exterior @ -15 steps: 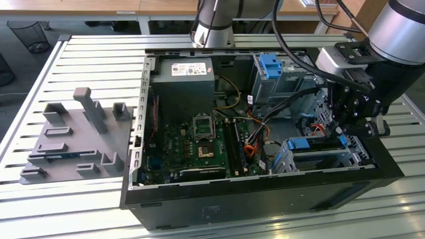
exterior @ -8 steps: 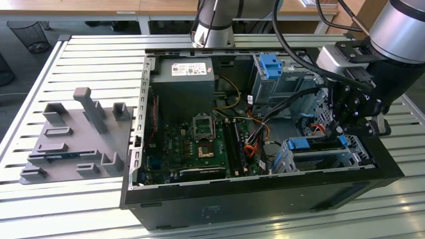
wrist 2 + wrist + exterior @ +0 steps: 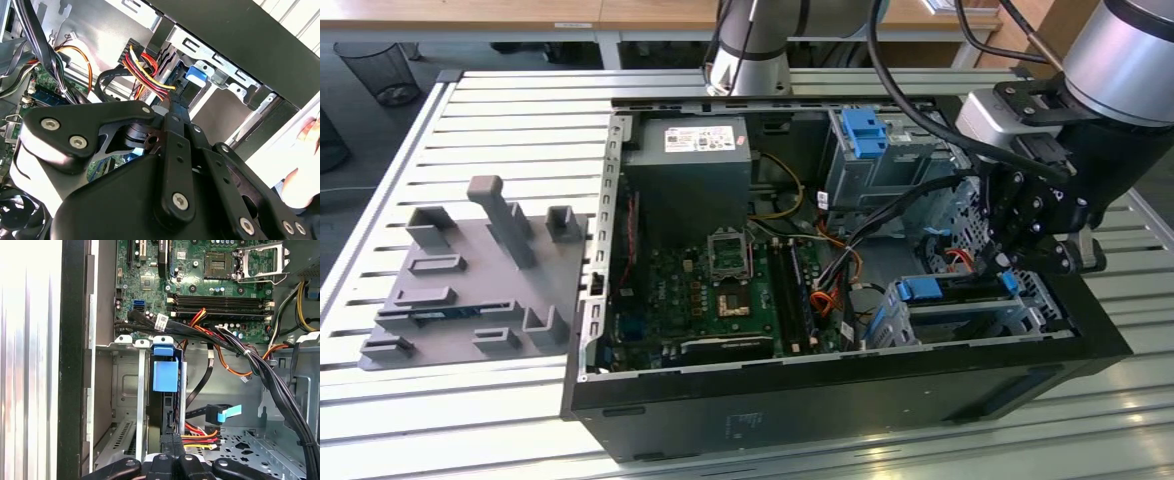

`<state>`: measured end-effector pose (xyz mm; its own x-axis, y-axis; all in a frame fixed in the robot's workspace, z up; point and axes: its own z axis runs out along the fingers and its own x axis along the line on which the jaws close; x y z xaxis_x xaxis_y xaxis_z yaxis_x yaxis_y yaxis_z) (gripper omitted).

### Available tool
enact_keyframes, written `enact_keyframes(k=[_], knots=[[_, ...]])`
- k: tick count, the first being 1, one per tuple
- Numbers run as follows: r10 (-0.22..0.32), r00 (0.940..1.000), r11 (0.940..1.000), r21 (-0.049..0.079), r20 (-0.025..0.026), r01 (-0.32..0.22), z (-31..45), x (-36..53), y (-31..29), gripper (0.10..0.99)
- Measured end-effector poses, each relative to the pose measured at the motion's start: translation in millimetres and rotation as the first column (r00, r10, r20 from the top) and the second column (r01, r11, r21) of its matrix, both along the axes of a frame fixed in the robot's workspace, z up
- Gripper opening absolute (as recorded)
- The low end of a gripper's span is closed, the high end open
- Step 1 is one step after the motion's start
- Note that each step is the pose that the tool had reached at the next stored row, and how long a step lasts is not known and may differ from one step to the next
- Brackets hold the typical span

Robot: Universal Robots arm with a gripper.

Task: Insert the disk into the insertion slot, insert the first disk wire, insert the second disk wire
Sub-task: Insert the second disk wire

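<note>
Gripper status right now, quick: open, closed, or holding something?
Gripper: closed on the connector of the red, yellow and black disk wire, right at the disk seated in the insertion slot.

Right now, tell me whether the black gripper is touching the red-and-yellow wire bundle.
Touching. In the second wrist view the red-and-yellow wire bundle ends between the closed fingertips of the black gripper, no gap.
</note>
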<state>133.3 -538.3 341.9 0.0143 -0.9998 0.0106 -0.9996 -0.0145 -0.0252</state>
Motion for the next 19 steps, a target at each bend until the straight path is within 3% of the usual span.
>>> enact_keyframes(k=[19], knots=[[0.000, 1.0000, 1.0000, 0.001, 0.0002, 0.000, 0.0, -14.8, 0.0, 0.106]])
